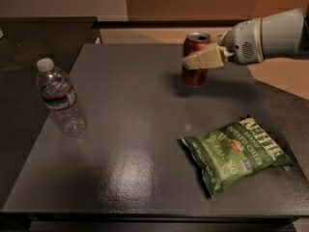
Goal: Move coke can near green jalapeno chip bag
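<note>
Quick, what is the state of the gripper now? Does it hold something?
Gripper: closed on the coke can, at the far part of the table, right of centre.

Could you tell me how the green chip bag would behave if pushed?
The green jalapeno chip bag lies flat and crinkly, so it would probably slide and crumple rather than tip. It looks puffy, likely light. The tool, beyond it, grips the coke can.

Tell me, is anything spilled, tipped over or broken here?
Nothing stands out. The small dark-red coke can is upright, held by the gripper, jaws closed on it, at the far side of the dark table; the clear plastic water bottle stands capped; the crinkly green jalapeno chip bag lies flat.
</note>
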Controlling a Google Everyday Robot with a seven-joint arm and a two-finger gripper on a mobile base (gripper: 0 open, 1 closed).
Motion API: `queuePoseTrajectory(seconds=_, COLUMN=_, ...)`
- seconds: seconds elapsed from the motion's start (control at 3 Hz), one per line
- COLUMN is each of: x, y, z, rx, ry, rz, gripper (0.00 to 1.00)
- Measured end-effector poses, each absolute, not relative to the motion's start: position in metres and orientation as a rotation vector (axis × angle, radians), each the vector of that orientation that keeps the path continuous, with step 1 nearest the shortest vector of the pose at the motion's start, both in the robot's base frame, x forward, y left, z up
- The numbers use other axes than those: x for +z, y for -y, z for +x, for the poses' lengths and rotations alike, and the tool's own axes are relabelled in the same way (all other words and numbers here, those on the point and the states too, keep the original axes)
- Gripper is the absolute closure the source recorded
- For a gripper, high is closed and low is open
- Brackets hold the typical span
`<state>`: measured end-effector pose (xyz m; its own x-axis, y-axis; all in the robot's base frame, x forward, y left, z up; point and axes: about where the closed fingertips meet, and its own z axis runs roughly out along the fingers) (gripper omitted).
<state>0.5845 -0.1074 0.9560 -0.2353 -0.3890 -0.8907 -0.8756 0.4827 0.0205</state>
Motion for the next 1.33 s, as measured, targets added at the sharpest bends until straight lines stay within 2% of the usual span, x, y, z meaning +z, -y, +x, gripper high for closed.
queuePoseTrajectory(seconds=1.33, x=0.937, y=0.160, z=0.529, rx=0.673, ry=-1.721, rz=-1.133, gripper=1.00)
